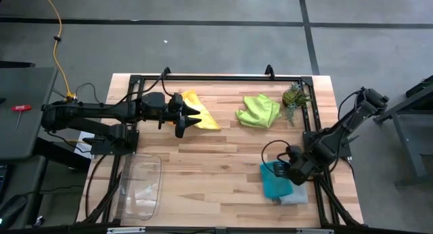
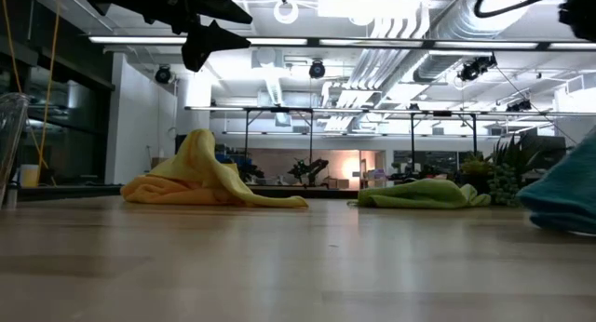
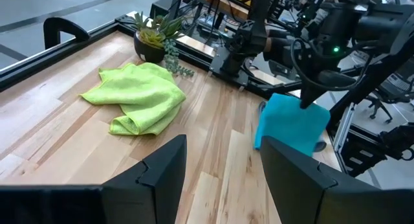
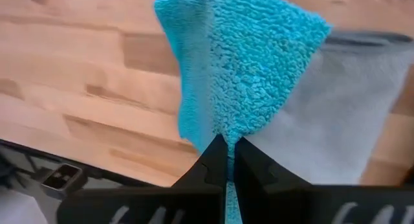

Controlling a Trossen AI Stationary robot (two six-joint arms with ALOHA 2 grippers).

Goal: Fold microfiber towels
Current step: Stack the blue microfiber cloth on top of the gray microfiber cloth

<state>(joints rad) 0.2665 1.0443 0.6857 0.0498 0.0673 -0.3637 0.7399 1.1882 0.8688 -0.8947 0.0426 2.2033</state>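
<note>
your right gripper [image 4: 226,149] fingers pinch the teal blue microfiber towel [image 4: 242,68] over the grey microfiber towel [image 4: 343,114]; left gripper [image 3: 220,162] fingers gape, empty.

Place: a robotics lab or industrial workshop.
Ceiling: bare ducts [image 2: 410,29] and strip lights [image 2: 307,43] overhead.
Floor: grey concrete [image 1: 203,38] around the wooden table [image 1: 223,153].
Gear: black metal frames [image 2: 372,127], a yellow cable [image 1: 59,51], two dark robot arms.
Background: open hall with workbenches.
</note>
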